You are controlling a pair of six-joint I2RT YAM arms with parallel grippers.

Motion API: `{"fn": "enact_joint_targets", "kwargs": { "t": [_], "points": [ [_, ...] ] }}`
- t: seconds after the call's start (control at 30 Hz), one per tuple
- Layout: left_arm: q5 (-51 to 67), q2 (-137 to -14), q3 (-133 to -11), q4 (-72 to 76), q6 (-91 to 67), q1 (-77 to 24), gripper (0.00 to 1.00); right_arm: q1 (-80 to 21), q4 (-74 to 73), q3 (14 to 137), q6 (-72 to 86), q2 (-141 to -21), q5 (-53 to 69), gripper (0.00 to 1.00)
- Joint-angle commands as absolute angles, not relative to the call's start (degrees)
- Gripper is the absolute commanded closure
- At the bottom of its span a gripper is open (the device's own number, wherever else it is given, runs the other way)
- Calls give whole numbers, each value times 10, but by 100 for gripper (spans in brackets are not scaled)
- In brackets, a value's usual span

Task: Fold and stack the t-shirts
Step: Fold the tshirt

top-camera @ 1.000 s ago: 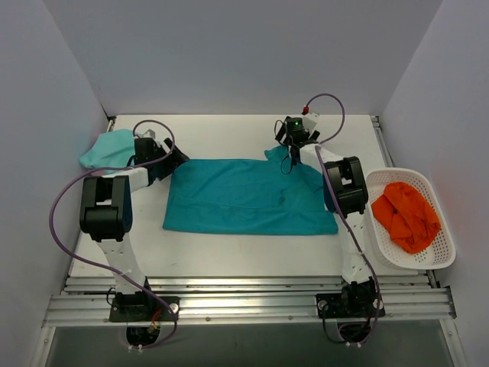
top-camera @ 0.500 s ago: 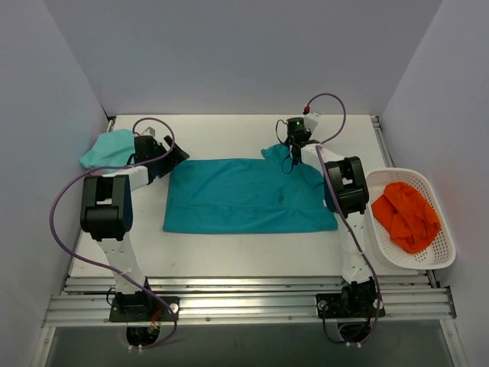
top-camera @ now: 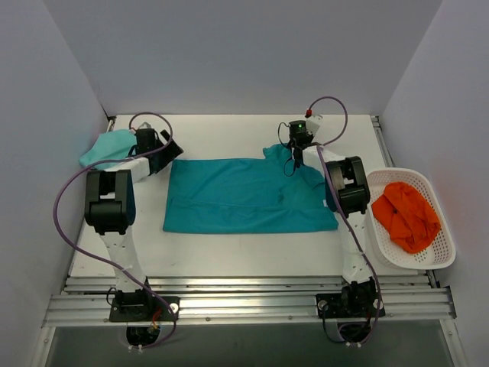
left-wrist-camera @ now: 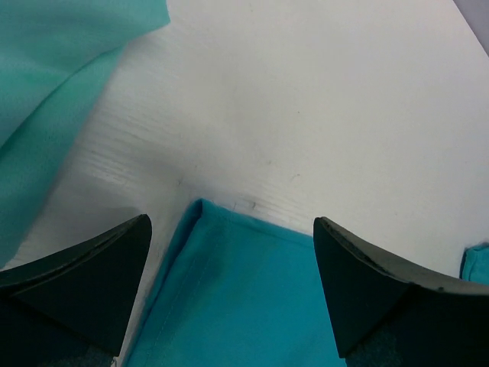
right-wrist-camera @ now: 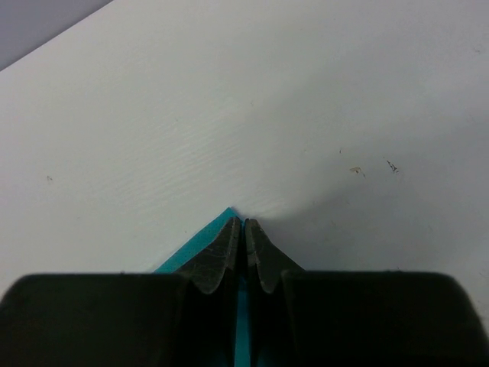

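The mint shirt (left-wrist-camera: 46, 92) lies folded off to the left of my left hand (left-wrist-camera: 231, 229), set there, I judge, to start the stack. That hand is spread wide, with a far corner of the teal shirt (left-wrist-camera: 229, 306) just beneath, between its fingers, ready to be pinched. My right hand (right-wrist-camera: 245, 225) is clamped tight on the shirt's other far corner, over the counter (right-wrist-camera: 306, 115), so both corners can fold together.

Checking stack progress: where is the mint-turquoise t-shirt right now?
In the top view, the mint-turquoise t-shirt lies folded at the table's far-left corner, beside the left gripper and apart from the spread teal t-shirt.
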State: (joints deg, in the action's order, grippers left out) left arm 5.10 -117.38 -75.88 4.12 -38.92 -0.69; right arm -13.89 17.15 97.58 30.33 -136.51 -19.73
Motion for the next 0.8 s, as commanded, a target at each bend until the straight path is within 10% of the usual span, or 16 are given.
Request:
{"fn": "enact_joint_targets", "kwargs": {
  "t": [0.0, 0.37, 0.77],
  "points": [
    [5, -1203, -829, -23, -398, -14, 4, -135, 180, 966, 299, -1326, -215, 100],
    [5, -1245, -837, -50, -414, -44, 1, -130, 192, 941, 301, -1302, -217, 100],
    [5, -1229, -817, -47, -417, -47, 37, -128, 193, 936, 307, -1307, -215, 100]
  ]
}}
